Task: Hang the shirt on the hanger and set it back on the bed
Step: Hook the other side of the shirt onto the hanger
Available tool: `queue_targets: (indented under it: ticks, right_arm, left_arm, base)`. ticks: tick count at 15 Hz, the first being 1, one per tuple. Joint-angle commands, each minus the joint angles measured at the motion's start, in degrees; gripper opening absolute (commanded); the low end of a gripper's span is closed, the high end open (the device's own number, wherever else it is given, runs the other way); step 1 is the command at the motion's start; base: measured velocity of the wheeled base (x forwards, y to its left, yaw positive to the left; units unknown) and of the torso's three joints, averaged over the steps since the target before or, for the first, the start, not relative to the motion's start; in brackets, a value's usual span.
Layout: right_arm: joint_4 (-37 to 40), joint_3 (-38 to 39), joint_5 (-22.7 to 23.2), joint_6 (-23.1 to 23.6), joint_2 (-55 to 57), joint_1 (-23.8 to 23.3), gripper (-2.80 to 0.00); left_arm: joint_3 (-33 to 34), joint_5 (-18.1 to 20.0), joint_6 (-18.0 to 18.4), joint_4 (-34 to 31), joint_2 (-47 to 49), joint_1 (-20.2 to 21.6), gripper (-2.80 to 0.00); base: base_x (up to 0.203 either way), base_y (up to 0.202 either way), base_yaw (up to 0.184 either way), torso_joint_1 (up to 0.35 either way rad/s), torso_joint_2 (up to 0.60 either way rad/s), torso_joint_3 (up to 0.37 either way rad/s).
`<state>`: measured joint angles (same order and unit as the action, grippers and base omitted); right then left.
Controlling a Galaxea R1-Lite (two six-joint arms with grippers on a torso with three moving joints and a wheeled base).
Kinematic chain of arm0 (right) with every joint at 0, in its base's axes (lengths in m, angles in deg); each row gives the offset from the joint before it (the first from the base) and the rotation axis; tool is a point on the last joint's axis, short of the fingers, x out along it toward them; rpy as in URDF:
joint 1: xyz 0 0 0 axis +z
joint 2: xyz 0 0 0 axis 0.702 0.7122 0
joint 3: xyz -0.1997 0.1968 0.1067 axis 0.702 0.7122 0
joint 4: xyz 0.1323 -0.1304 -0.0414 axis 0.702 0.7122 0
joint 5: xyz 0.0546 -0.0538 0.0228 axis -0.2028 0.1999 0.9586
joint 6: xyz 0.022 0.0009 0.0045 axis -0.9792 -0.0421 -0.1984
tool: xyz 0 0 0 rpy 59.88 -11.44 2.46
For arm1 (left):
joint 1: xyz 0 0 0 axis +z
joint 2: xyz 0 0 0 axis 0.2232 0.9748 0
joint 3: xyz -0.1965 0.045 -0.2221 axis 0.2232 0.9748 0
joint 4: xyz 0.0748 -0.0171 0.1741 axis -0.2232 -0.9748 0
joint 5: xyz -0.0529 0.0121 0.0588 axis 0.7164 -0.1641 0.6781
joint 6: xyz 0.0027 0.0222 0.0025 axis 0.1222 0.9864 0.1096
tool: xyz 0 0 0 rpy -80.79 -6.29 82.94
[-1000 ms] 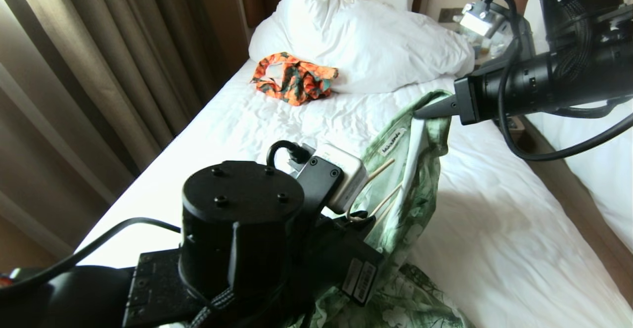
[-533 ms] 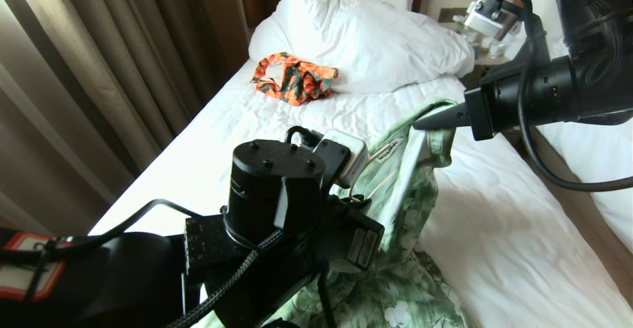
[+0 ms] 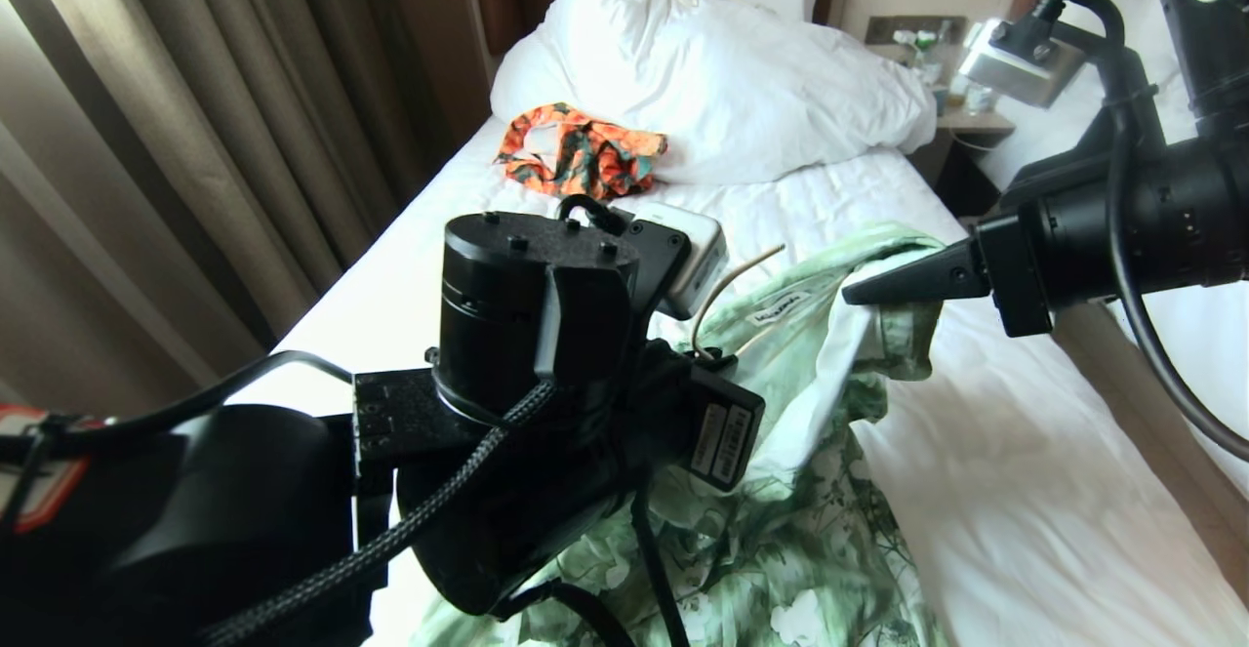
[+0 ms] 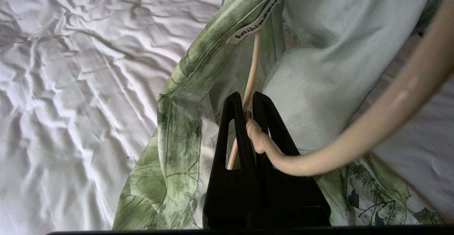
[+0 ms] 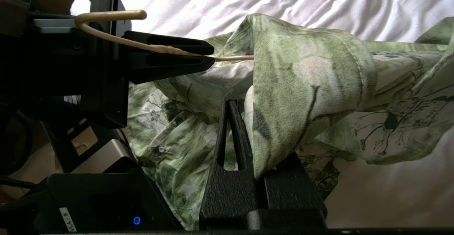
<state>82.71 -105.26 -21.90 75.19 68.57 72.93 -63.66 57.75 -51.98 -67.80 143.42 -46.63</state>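
one shirt (image 3: 820, 452), green floral, raised over the bed (image 3: 976, 491), lower part draped on the sheet. one hanger (image 4: 257, 141), cream wire, twisted neck clamped in the closed left gripper (image 4: 247, 104), one arm inside the shirt. right gripper (image 5: 237, 105) pinched shut on shirt fabric. one orange garment (image 3: 578, 153) beside two pillows (image 3: 722, 71). curtains (image 3: 195, 120) to the left.

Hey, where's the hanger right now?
The hanger is above the bed, mid-frame in the head view: the left gripper pinches its twisted neck, and its wire runs inside the shirt just under the neck label.
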Motion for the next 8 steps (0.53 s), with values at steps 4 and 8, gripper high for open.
queue_targets:
  ticks: [4, 8]
  right_arm:
    - [1.4, 2.0, 2.5, 1.0, -0.1, 2.6, -2.80]
    - [1.7, 4.1, 2.5, 1.0, 0.6, 6.9, -2.80]
  left_arm:
    - [-1.1, -0.2, -0.1, -0.1, -0.2, -1.0, -2.80]
    - [-1.2, -0.2, -1.0, 0.0, 0.0, -1.4, -2.80]
  base:
    - [0.000, 0.000, 0.000, 0.000, 0.00, 0.000]
    - [0.000, 0.000, 0.000, 0.000, 0.00, 0.000]
